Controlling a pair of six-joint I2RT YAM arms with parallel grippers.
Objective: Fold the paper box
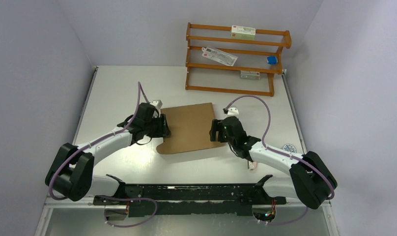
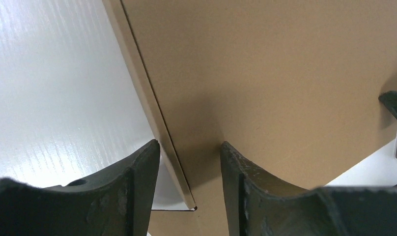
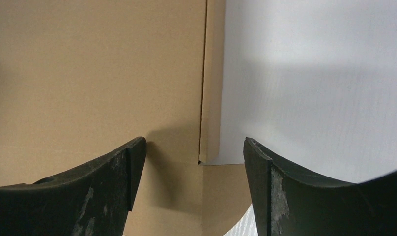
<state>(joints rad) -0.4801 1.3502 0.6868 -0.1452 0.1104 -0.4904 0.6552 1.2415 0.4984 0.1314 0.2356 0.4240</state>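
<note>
While the paper box (image 1: 189,129) lies flat on the worktop (image 1: 118,88), my hands flank it.
Both my left hand (image 1: 163,129) and right hand (image 1: 214,132) stand unclenched, each astride one side edge, grasping nothing.

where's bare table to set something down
Bare table: far-left corner beside the wooden rack, and the near strip between the paper box and the arms' base rail. Crowded mid-table, where the left tool and right tool flank the box.
</note>
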